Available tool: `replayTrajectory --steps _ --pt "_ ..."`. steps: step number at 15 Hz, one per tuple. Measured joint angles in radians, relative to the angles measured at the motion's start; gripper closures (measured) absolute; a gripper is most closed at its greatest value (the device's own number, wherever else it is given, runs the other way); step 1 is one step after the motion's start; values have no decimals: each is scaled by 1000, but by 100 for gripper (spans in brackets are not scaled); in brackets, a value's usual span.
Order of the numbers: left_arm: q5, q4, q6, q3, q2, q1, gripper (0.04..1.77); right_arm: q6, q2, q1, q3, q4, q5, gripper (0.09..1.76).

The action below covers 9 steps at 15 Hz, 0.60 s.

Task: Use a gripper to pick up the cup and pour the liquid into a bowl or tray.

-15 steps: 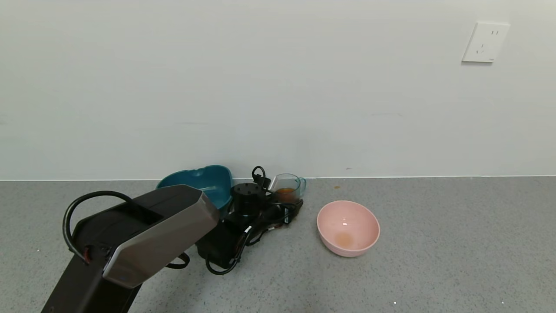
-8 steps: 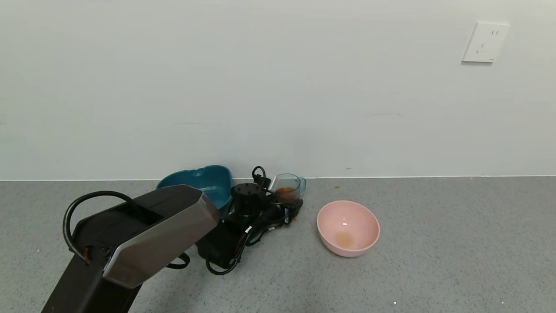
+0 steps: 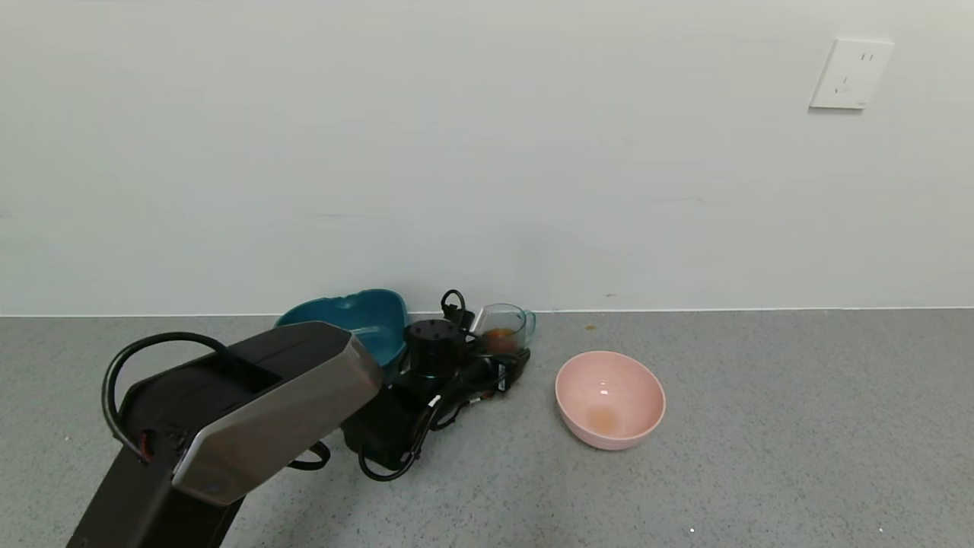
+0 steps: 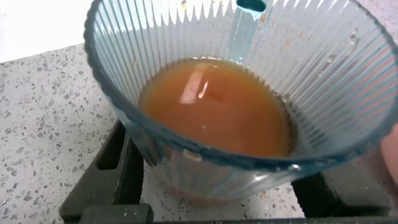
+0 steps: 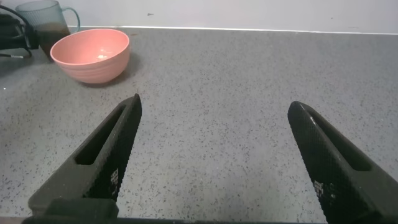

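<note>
The pale teal ribbed cup [image 3: 504, 326] stands near the wall, holding orange-red liquid [image 4: 214, 106]. My left gripper [image 3: 508, 356] reaches it from the near side, and its black fingers [image 4: 121, 168] press both sides of the cup [image 4: 186, 37], which rests on the counter. The pink bowl [image 3: 643, 426] sits to the right of the cup, with a small orange puddle in its bottom. My right gripper [image 5: 214, 102] is open and empty over bare counter, out of the head view; the bowl [image 5: 93, 62] and cup [image 5: 46, 18] lie far ahead of it.
A dark teal squarish tub [image 3: 350, 320] stands left of the cup against the wall. My left arm's silver-and-black link [image 3: 251, 403] and loose cables [image 3: 426, 426] fill the near left. A wall socket [image 3: 850, 74] is at the upper right. Grey speckled counter extends right of the bowl.
My left arm's forearm has shifted slightly to the left. The cup and bowl stay in nearly the same place.
</note>
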Motion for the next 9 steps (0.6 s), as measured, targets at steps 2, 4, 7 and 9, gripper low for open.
replayTrajectory --steps 2,4,7,9 --pt "6 31 0 5 -27 -1 50 0 0 0 0 0 0 14" --pt "26 65 3 10 -67 -1 50 0 0 0 0 0 0 14" --pt "34 107 9 28 -140 -11 50 0 0 0 0 0 0 14" --pt "56 153 13 37 -190 -21 50 0 0 0 0 0 0 14"
